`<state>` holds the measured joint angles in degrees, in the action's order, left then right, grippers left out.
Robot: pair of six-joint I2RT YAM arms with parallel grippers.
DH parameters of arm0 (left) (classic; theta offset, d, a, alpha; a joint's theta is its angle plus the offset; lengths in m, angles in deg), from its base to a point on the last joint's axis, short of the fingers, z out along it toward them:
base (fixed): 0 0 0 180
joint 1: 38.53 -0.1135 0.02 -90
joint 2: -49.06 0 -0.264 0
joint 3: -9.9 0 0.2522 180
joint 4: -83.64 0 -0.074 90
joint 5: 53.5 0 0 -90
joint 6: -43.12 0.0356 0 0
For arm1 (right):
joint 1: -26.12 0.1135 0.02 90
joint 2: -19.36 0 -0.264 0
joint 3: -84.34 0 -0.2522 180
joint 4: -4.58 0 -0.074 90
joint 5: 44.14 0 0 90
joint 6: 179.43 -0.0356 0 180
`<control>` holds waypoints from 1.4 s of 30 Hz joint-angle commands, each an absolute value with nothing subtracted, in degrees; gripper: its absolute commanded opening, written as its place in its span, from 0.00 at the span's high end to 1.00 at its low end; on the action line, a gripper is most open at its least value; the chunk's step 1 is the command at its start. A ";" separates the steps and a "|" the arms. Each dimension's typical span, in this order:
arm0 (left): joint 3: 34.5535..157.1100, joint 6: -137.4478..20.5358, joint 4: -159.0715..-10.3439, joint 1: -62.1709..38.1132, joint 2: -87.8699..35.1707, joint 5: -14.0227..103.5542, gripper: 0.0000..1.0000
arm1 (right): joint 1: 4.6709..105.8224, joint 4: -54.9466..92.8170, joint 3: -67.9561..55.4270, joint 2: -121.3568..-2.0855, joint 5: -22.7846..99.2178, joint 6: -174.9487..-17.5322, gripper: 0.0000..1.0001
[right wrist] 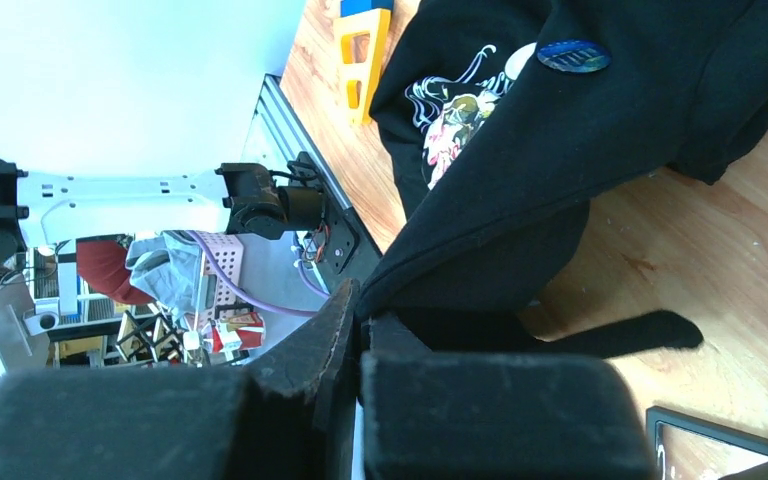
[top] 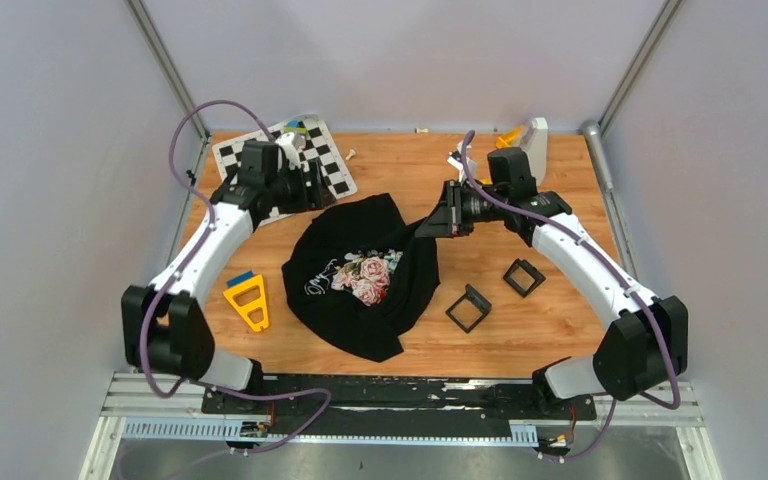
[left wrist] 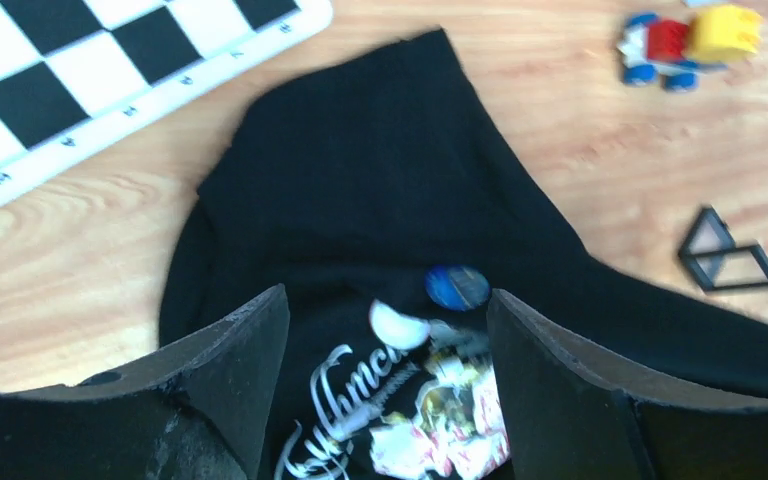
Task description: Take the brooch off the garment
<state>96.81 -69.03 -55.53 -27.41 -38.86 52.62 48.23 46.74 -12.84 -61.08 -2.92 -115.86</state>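
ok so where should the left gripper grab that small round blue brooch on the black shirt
Probably pinch the small round blue brooch across opposite edges of its rim, coming down from above: it lies flat, face up on the black shirt, which the right gripper grips. The open left gripper faces it.

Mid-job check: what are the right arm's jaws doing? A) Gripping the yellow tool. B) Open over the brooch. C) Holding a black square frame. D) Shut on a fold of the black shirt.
D: the right wrist view shows the right gripper shut on a fold of the black shirt, with the blue brooch sitting farther along the cloth.
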 commanded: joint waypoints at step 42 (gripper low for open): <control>57.72 -74.94 -69.09 -9.86 -24.83 55.95 0.69 | 57.84 36.05 0.33 -97.54 26.33 -114.93 0.18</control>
